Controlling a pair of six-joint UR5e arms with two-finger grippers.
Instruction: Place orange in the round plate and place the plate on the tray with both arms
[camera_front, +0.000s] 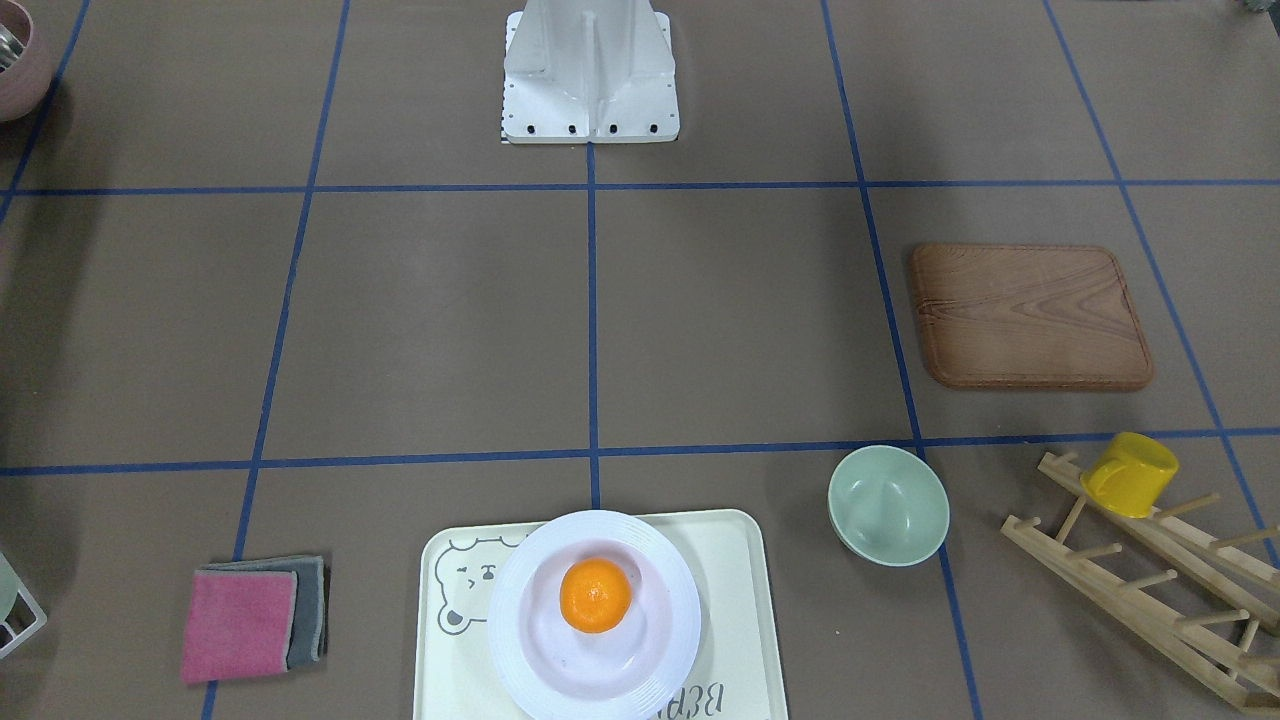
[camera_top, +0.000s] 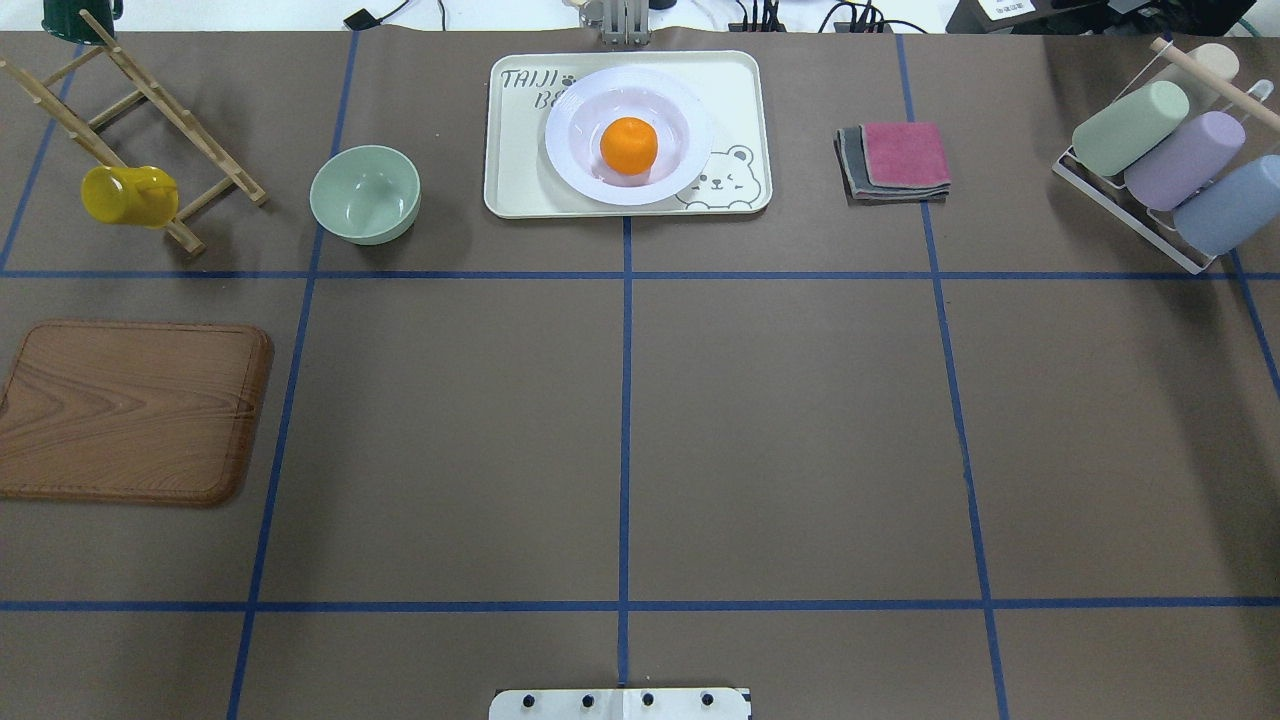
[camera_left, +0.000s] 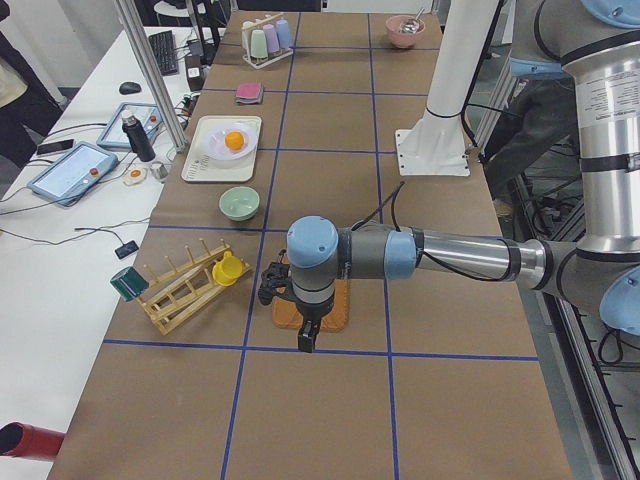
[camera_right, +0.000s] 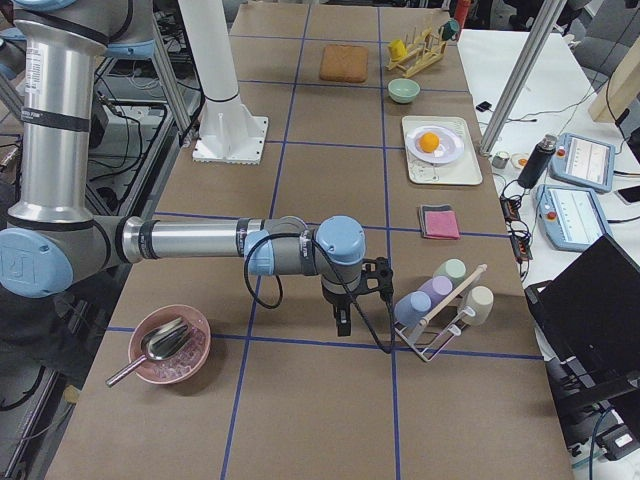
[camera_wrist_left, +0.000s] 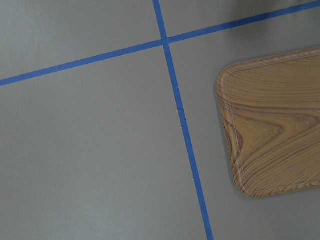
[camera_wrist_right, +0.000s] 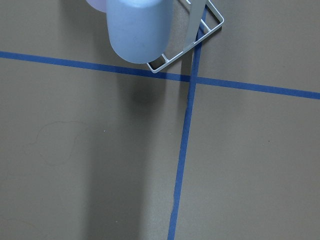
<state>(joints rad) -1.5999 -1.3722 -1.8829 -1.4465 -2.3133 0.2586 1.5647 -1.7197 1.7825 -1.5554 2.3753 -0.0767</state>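
Note:
The orange (camera_top: 628, 146) lies in the well of the white round plate (camera_top: 570, 120), and the plate rests on the cream bear tray (camera_top: 520, 170) at the table's far middle. The front-facing view shows the same: orange (camera_front: 595, 595), plate (camera_front: 510, 610), tray (camera_front: 735, 590). Both arms are far from them. My left gripper (camera_left: 305, 338) hangs above bare table left of the wooden board, seen only in the left side view. My right gripper (camera_right: 342, 322) hangs beside the cup rack, seen only in the right side view. Whether either is open or shut I cannot tell.
A pale green bowl (camera_top: 365, 193) stands left of the tray. A yellow mug (camera_top: 128, 195) hangs on a wooden rack, and a wooden board (camera_top: 130, 410) lies nearer. Folded cloths (camera_top: 895, 160) and a rack of pastel cups (camera_top: 1170, 165) sit to the right.

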